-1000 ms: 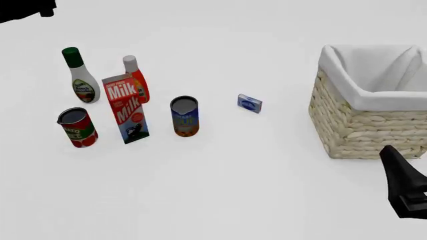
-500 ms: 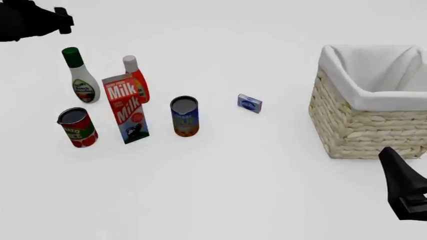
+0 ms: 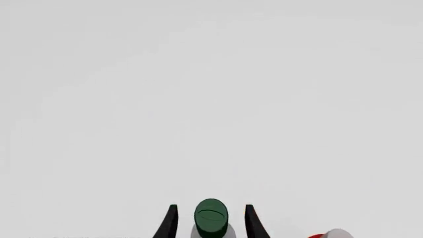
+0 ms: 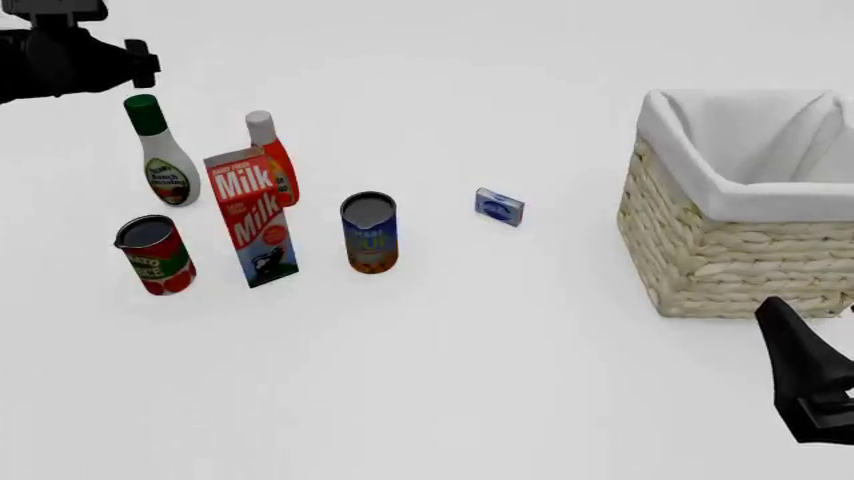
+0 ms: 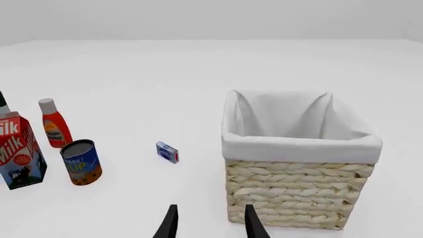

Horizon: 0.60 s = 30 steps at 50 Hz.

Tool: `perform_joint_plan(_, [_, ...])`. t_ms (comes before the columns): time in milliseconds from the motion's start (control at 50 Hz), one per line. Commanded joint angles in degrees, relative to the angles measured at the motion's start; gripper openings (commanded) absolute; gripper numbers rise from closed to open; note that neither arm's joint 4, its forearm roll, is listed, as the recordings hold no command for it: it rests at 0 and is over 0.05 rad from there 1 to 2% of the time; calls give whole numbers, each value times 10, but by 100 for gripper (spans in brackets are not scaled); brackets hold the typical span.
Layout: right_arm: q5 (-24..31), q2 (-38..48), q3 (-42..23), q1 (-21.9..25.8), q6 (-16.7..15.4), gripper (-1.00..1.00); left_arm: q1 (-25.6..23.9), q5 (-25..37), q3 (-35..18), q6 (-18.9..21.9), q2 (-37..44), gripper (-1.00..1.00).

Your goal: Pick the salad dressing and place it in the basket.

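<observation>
Front view coverage shows the approach step in hand: the left end effector (image 4: 134,62) is positioned at the far left of the tabletop (image 4: 441,370), just above and beside the dark green cap of the salad dressing (image 4: 163,155), which stands upright and ungrasped. In the left wrist view, the fingers (image 3: 169,223) are seen spread apart with the cap between them and no contact made. It is judged that a descent along the bottle's neck is called for next, followed by closure, a lift, and a carry across to the basket (image 4: 741,215). From left to right are counted: one salad dressing, one red can (image 4: 155,255), one milk carton (image 4: 250,215), one red-orange bottle (image 4: 272,155), one blue-and-orange can (image 4: 370,233), one small blue box (image 4: 498,208) and one basket. The right end effector (image 5: 209,223) is held open and empty near the basket.
</observation>
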Motion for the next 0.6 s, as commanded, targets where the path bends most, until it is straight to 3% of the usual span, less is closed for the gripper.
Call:
perform_joint_plan(20, [5, -5, 0, 2, 0, 100, 5, 0, -7, -3, 25, 100])
perform_joint_plan(600, [7, -3, 0, 5, 2, 100, 1, -13, 2, -10, 51, 100])
